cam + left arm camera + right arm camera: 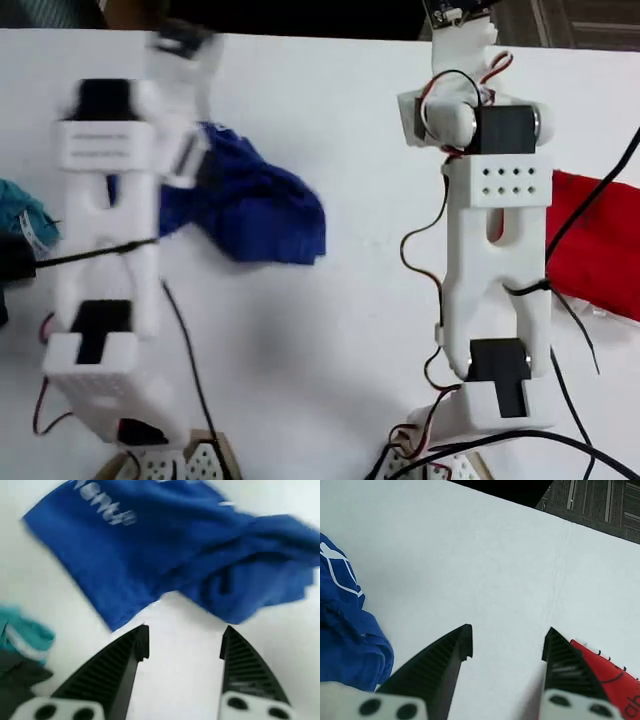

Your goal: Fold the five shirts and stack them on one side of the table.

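Left gripper [185, 636] jaws spread wide at the crumpled blue shirt's [165, 555] edge, right gripper [507, 635] jaws apart too, above the white table [470, 555], red shirt [612, 677] just beside it

I have my left arm [105, 250] stretched forward, with the left gripper [186, 630] angled downward and its jaws spread wide. My right arm [497, 230] reaches forward alongside it, and the right gripper [509, 628] also has its jaws wide apart.
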